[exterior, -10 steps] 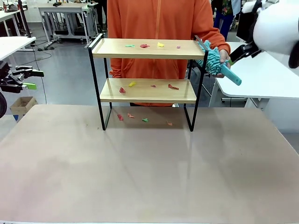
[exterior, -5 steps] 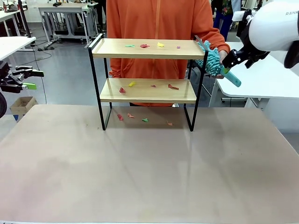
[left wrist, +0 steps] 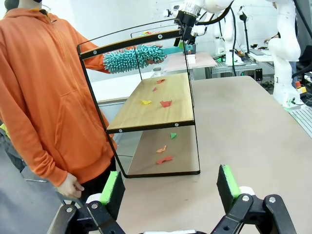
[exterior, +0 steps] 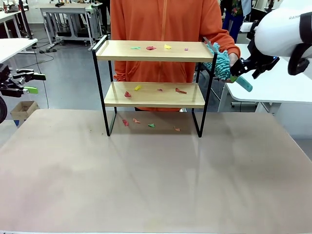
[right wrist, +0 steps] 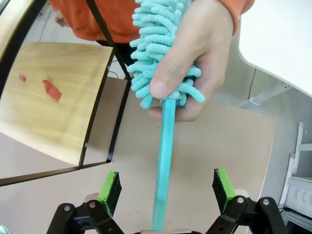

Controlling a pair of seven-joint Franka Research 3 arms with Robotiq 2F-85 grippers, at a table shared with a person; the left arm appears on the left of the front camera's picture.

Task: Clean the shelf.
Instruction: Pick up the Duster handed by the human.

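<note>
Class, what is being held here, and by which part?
A hand holds the duster at its head's base; the open right gripper straddles the handle.

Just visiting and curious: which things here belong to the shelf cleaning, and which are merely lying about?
Job: shelf, coloured scraps, teal duster, person's hand holding it, open right gripper around its handle.
Lying about: cardboard box, white side table.

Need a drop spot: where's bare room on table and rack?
Free: the beige tabletop in front of the two-tier wooden shelf with black frame, and both boards' left ends. Crowded: coloured scraps mid-boards and beneath it.
</note>
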